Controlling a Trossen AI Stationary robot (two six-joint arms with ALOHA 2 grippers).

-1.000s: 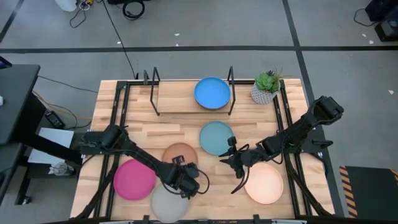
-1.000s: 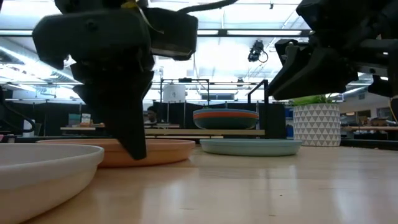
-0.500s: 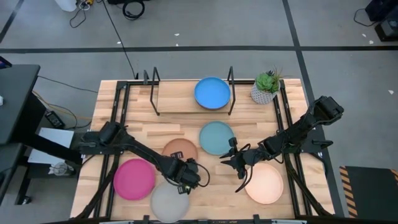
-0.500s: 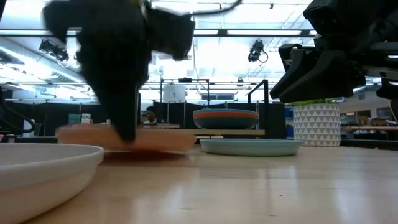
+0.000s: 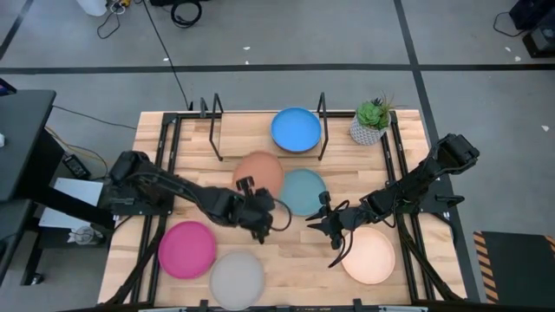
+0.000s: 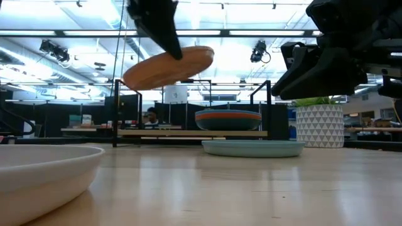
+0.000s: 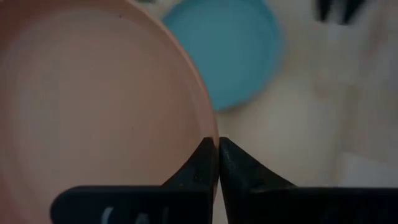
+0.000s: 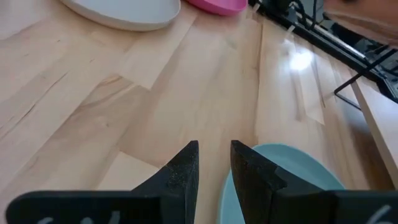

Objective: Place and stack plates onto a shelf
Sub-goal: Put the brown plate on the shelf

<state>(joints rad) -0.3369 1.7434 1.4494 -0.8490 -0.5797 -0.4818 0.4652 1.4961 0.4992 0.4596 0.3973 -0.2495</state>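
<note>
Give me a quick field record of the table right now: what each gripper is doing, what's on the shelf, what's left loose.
left gripper: shut on the tan plate, held tilted above the table
right gripper: empty, beside the pale blue plate
shelf: blue plate on top of a stack at its right end
loose on table: pale blue plate, pink plate, grey plate, cream plate
other: potted plant right of the shelf

— What's changing?
— The left gripper [image 5: 263, 214] is now clamping the tan plate's [image 5: 258, 171] rim and lifting it off the table, tilted, carrying it toward the shelf [image 5: 243, 139].
— It's leaving its spot beside the grey plate [image 5: 237, 278].
</note>
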